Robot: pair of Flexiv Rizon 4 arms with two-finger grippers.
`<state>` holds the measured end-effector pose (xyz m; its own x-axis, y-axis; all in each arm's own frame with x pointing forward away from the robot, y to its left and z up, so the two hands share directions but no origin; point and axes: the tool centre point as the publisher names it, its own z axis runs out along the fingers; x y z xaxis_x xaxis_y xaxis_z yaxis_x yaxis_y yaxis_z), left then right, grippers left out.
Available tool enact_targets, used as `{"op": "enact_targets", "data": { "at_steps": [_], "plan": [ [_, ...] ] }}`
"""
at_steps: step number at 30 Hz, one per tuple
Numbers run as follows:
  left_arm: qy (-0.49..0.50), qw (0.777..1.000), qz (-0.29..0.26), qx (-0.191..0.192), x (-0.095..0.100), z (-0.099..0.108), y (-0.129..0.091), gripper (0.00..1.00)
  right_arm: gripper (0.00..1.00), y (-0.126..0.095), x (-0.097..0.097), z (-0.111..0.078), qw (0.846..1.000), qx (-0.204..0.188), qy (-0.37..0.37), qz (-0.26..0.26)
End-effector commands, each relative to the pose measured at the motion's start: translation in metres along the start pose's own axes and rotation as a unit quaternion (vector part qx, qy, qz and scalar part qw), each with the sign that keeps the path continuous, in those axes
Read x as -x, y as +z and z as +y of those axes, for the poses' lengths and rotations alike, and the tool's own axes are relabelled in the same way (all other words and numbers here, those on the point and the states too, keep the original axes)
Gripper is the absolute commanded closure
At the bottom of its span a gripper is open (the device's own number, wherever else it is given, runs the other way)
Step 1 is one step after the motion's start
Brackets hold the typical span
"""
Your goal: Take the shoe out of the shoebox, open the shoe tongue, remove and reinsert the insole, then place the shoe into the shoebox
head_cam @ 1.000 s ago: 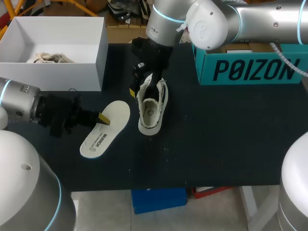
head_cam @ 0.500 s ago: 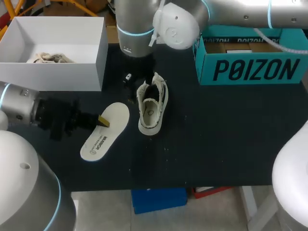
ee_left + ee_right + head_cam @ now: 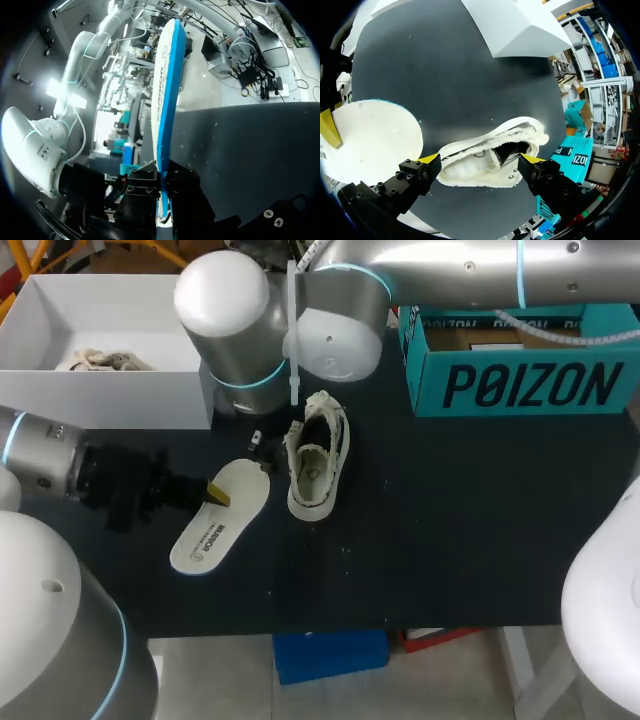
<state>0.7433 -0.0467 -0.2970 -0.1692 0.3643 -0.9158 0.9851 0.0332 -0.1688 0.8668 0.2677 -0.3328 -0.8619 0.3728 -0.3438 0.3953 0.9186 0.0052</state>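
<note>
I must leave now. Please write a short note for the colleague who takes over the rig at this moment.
Left gripper: shut on the insole, beside the shoe.
Right gripper: open, close to the shoe.
Shoe lies on the table, outside the white shoebox.
Done: shoe taken out, insole removed.
Left: reinsert the insole, put the shoe into the shoebox.

Cream shoe [image 3: 316, 468] of rough cloth with a fuzzy lining. Insole [image 3: 215, 522] has a fleecy white top and a smooth blue underside. Matt black table [image 3: 470, 530]. White box [image 3: 110, 398] and teal box [image 3: 425, 380] of smooth card.
</note>
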Motion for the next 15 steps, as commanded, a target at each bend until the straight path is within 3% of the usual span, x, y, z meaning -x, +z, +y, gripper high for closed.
{"op": "enact_targets", "data": {
  "at_steps": [1,15],
  "plan": [
    [0.002,1.0,0.005,0.002,0.001,-0.001,0.005,1.0,0.0,0.004,-0.003,-0.007,1.0,0.008,-0.001,-0.004],
    [0.006,1.0,0.002,-0.019,0.007,-0.002,0.014,1.0,0.0,0.022,-0.007,-0.021,0.999,-0.011,-0.027,-0.024]
  ]
}}
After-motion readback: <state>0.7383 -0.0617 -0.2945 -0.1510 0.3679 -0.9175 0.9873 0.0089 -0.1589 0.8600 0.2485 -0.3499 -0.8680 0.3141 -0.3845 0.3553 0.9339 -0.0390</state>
